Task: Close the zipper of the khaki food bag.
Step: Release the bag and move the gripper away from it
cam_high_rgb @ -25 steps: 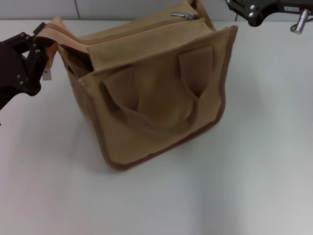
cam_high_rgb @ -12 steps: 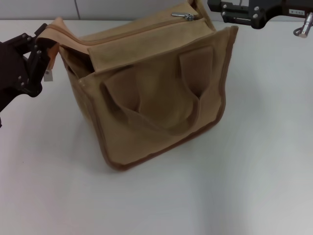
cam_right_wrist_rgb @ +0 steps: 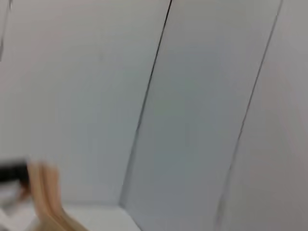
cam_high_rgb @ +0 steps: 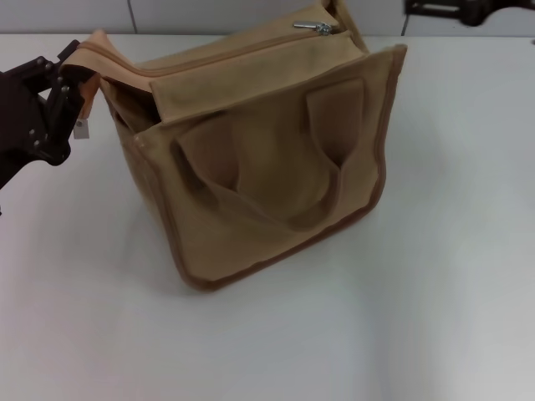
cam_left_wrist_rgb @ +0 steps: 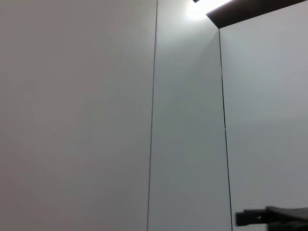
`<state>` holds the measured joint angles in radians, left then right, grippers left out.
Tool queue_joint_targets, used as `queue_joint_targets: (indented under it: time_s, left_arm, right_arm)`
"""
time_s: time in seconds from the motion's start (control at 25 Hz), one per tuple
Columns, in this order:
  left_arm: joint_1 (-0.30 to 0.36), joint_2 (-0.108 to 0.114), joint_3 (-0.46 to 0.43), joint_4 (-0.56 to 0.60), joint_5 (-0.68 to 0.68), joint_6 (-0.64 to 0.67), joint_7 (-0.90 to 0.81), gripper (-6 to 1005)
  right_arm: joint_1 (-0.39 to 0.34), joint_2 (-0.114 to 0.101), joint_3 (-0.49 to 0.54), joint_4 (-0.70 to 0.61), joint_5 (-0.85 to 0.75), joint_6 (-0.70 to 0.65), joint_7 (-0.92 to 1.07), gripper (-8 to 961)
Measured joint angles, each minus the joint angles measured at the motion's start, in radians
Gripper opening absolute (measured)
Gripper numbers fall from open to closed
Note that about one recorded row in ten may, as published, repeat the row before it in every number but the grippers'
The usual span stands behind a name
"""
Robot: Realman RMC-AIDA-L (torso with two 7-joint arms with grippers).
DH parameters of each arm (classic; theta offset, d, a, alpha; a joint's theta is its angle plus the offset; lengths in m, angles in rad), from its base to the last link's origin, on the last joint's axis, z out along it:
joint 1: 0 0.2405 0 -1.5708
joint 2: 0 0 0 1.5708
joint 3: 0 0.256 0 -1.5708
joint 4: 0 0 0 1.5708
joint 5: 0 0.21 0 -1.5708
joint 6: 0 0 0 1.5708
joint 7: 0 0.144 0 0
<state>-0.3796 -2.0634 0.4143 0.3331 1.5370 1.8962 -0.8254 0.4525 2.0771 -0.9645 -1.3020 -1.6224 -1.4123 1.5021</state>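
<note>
Head view. Khaki food bag [cam_high_rgb: 267, 159]: upright on white table [cam_high_rgb: 435, 276], tilted back, front panel toward camera, one loop handle lying against that panel, brown piping along edges. Zipper [cam_high_rgb: 226, 50]: runs across top panel; silver slider [cam_high_rgb: 316, 27] at far right end of line, near bag's rear corner. Left gripper [cam_high_rgb: 71, 83]: at left edge of view, dark fingers pinched on bag's top left corner fabric, small tag hanging just beside fingers. Right gripper [cam_high_rgb: 468, 8]: only a dark sliver at top right edge, apart from bag, above table's far side; opening of fingers cannot be told.

Left wrist view. Pale wall panels [cam_left_wrist_rgb: 96, 115] with vertical seams; dark bar at one corner; small dark part of other arm at lower edge. Own fingers and bag not shown.

Right wrist view. Blurred wall panels with dark seams; tan strip of bag fabric [cam_right_wrist_rgb: 45, 197] at lower corner, dark shape just beside it. Own fingers not shown.
</note>
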Motion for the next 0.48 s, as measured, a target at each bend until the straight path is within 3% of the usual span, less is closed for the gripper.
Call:
queue_joint_targets:
  time_s: [0.08, 0.12, 0.16, 0.32, 0.48]
  left_arm:
    - [-0.001, 0.001, 0.0, 0.001, 0.003, -0.002, -0.001, 120]
    - [-0.002, 0.003, 0.0, 0.001, 0.004, -0.003, -0.002, 120]
    - [-0.002, 0.005, 0.001, 0.002, 0.004, -0.003, -0.003, 120]
    - [-0.005, 0.016, 0.005, 0.003, 0.007, -0.005, -0.015, 121]
    - [-0.005, 0.021, 0.006, 0.004, 0.008, -0.008, -0.021, 121]
  right_arm:
    - [0.008, -0.013, 0.064, 0.037, 0.044, -0.122, 0.066, 765]
    - [0.017, -0.034, 0.122, 0.105, 0.089, -0.265, 0.125, 765]
    - [0.017, -0.034, 0.122, 0.105, 0.089, -0.265, 0.125, 765]
    - [0.033, -0.08, 0.153, 0.299, 0.114, -0.533, 0.169, 766]
    - [0.019, -0.082, 0.148, 0.411, 0.055, -0.598, 0.065, 766]
